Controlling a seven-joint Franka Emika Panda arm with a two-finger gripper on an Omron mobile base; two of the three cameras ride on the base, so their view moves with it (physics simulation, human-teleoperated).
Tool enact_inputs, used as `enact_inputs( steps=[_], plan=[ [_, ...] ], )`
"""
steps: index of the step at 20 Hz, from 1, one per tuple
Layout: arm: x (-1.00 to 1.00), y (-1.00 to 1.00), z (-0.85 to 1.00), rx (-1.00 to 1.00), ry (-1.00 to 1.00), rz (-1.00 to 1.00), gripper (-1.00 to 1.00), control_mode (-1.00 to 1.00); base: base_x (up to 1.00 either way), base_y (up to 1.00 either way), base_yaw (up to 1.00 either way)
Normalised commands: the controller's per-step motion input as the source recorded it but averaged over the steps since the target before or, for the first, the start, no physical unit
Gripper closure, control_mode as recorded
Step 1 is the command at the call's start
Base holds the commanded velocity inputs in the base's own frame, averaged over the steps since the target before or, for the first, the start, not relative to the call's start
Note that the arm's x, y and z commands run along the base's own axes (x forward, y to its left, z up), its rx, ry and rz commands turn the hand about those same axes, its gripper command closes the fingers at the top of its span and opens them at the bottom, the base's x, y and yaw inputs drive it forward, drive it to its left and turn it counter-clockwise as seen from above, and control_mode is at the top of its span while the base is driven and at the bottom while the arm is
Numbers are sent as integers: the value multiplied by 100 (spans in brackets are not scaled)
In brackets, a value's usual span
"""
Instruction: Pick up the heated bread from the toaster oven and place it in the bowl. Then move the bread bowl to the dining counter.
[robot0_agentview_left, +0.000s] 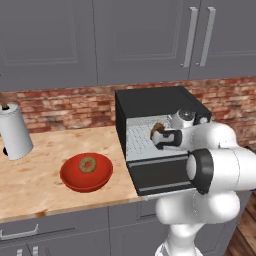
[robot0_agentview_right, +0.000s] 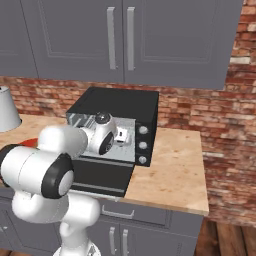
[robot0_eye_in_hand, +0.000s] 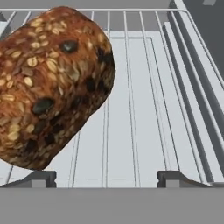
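Left base view: black toaster oven (robot0_agentview_left: 150, 107) at centre, door down, seeded bread (robot0_agentview_left: 158, 129) on its rack beside the gripper (robot0_agentview_left: 161, 138); red bowl (robot0_agentview_left: 75, 177) holding a bagel (robot0_agentview_left: 87, 164) at lower left on the wood-grain counter (robot0_agentview_left: 35, 170). Right base view: brick wall (robot0_agentview_right: 200, 112), grey cabinets (robot0_agentview_right: 120, 35). Hand view: fingertips (robot0_eye_in_hand: 175, 178) spread apart, gripping nothing; bread upper left on wire rack (robot0_eye_in_hand: 148, 109).

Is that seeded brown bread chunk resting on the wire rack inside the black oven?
Touching. In the hand view the seeded brown bread chunk lies directly on the wire rack, no gap beneath.
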Motion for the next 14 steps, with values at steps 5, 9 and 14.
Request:
enact_inputs(
  steps=[5,9,14],
  plan=[
    [-100,-17,-55,0,17,0,-100,-100,0,0,0],
    [-100,-16,-68,0,16,0,-100,-100,0,0,0],
    [-100,-9,-41,0,7,0,-100,-100,0,0,0]
  ],
)
